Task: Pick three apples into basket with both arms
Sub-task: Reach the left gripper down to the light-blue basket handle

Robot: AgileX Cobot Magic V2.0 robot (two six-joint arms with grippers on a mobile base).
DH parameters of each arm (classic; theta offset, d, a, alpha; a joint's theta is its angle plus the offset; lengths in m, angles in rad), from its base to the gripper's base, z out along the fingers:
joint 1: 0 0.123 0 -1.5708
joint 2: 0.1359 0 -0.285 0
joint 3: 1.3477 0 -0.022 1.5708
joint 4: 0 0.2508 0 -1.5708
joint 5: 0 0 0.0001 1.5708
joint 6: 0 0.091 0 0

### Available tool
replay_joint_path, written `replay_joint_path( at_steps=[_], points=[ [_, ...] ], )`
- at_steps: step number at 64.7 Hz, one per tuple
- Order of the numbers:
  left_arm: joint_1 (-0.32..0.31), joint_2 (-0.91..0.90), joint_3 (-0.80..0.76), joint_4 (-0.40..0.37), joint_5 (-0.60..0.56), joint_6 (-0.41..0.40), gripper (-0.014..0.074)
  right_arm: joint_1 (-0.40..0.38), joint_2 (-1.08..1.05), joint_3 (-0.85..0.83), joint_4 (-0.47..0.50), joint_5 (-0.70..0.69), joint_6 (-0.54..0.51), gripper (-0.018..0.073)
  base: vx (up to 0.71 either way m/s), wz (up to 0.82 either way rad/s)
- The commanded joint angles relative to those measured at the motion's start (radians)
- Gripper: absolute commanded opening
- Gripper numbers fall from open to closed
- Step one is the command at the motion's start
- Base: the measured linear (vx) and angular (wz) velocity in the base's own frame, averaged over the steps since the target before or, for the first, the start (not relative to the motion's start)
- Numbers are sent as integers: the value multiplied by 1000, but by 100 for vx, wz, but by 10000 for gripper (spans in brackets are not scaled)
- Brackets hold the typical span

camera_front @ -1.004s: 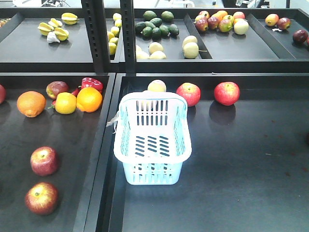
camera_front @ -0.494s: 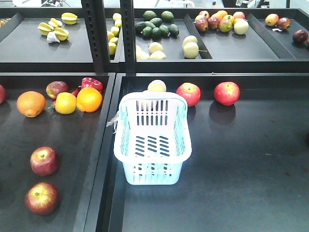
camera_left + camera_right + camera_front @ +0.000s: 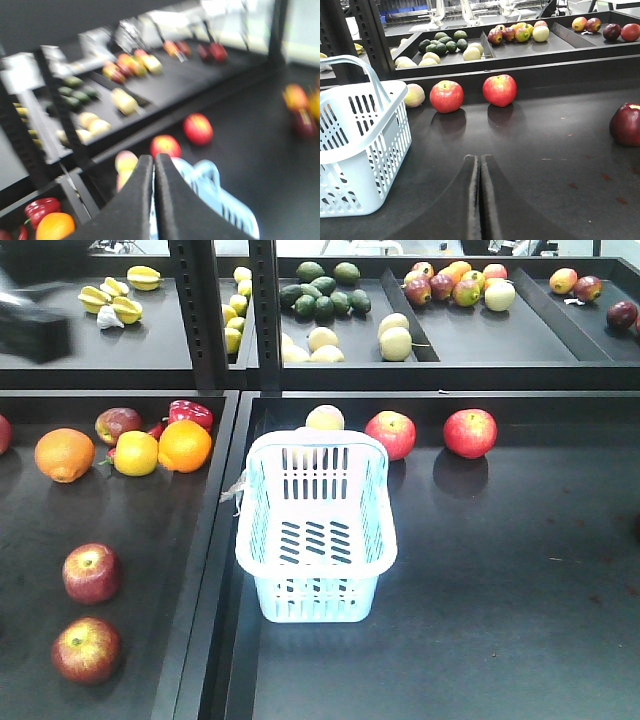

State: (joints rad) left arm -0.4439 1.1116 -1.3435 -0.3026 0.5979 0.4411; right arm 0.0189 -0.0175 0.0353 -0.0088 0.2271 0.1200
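Observation:
The pale blue basket (image 3: 318, 602) stands empty near the left side of the right tray. Behind it lie two red apples (image 3: 391, 434) (image 3: 470, 432), which also show as apples (image 3: 446, 96) (image 3: 499, 90) in the right wrist view. A darker red apple (image 3: 625, 125) lies far right. Two more red apples (image 3: 92, 573) (image 3: 87, 649) rest in the left tray. My left gripper (image 3: 154, 159) is shut and empty, high up, well left of the basket (image 3: 225, 200), its view blurred. My right gripper (image 3: 480, 159) is shut and empty, low over the tray, right of the basket (image 3: 365, 150).
A blurred black part of my left arm (image 3: 35, 332) shows at the top left. Oranges (image 3: 184, 445), a lemon, a red pepper and a dark apple (image 3: 118, 424) lie in the left tray. A pale fruit (image 3: 325, 418) sits behind the basket. Shelf posts (image 3: 200, 310) and upper fruit trays stand behind.
A blurred black part of my left arm has come into the top left of the front view. The basket and the fruit have not moved.

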Motion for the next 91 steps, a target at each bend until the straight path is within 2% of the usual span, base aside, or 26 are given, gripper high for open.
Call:
replay_joint_path(
  at_steps=[1,6,13,30,38,44,57,66,75,91],
  points=[
    [-7,86,-143,-146,104,245,-8,-8,-4,6,-2,-72,0,-9,0,0],
    [-7,175,-228,-203,205,366,-8,-8,-4,6,-2,-72,0,-9,0,0],
    [-7,274,-336,-212,281,437,-8,-8,-4,6,-2,-72,0,-9,0,0],
    [-7,444,-485,-187,324,435,1,-8,-4,6,-2,-72,0,-9,0,0],
    [-7,504,-515,-187,360,428,43,-8,-4,6,-2,-72,0,-9,0,0],
    [-7,541,-540,-187,375,428,124,-8,-4,6,-2,-72,0,-9,0,0],
    [-7,609,-575,-183,422,429,362,-8,-4,6,-2,-72,0,-9,0,0],
    [-7,652,-574,-133,418,453,475,-8,-4,6,-2,-72,0,-9,0,0],
    [-7,706,-574,-85,415,473,481,-8,-4,6,-2,-72,0,-9,0,0],
    [-7,792,-574,-80,405,520,481,-8,-4,6,-2,-72,0,-9,0,0]
  ],
)
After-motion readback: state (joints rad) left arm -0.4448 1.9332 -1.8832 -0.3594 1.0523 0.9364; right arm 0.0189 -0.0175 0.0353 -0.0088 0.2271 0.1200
